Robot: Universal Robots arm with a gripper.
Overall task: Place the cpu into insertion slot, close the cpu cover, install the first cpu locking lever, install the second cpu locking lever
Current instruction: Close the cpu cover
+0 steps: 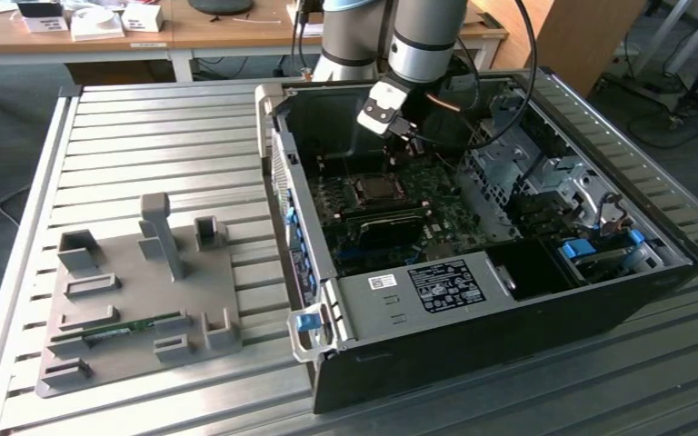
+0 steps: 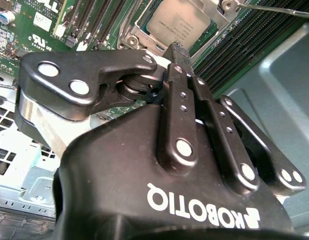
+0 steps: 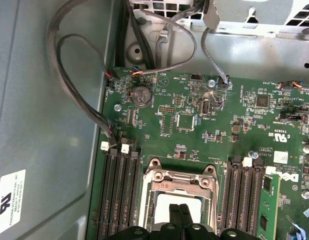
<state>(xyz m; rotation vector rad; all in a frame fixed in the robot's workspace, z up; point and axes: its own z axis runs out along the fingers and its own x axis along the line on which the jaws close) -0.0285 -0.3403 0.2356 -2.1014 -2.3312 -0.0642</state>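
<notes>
Black pincer (image 2: 177,50) has its two fingers pressed tight together, gripping nothing. It hangs low inside the black computer case (image 1: 507,336), right above the insertion slot (image 1: 380,193) on the green board (image 3: 194,125). The cpu (image 2: 179,22) lies flat in that slot. The cpu cover (image 3: 180,180) is down over it, and the chip shows through the big window. I cannot tell if the fingertips touch the chip.
</notes>
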